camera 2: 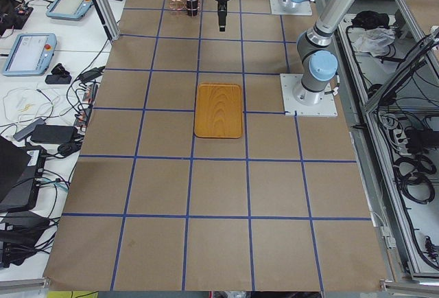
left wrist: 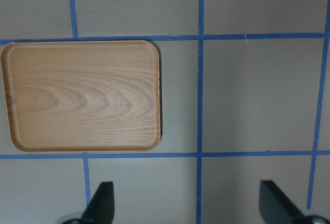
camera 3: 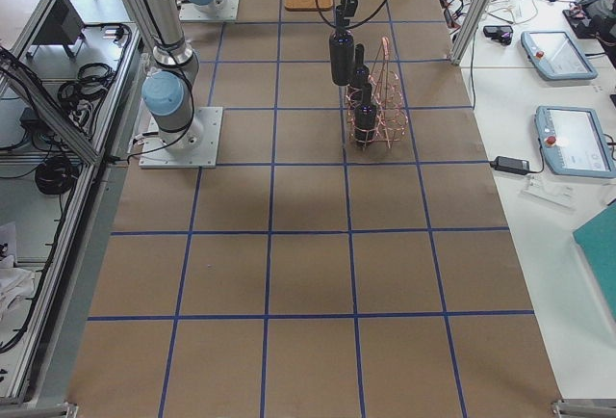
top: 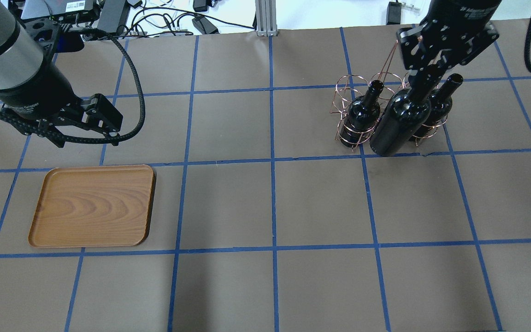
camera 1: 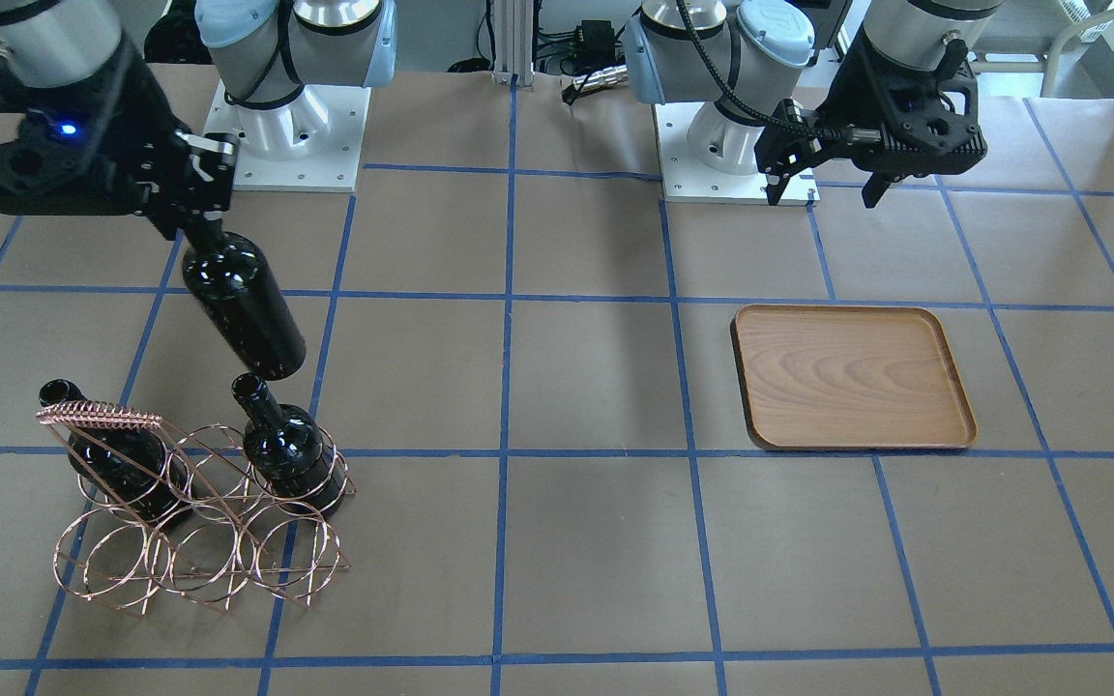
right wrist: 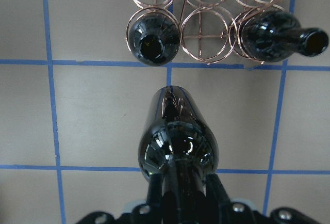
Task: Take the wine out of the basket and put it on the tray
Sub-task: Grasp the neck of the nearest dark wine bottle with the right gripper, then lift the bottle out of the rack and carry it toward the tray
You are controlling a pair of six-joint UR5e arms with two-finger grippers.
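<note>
— Where is the wine [camera 1: 246, 311] seen?
— Hung below the right hand [camera 1: 199, 224], raised clear of the basket [camera 1: 98, 416]; its neck is hidden inside the clenched grip.
— The left hand [camera 1: 825, 184]?
— Spread wide, nothing held; the tray [camera 1: 852, 379] is seen below it.

Upper right, the right gripper's [top: 424, 79] jaws clamp the wine's [top: 399, 124] neck, beside the basket [top: 347, 92] holding two bottles [top: 364, 113]. Left gripper [top: 85, 127] hangs above the tray [top: 92, 205], lower left.
</note>
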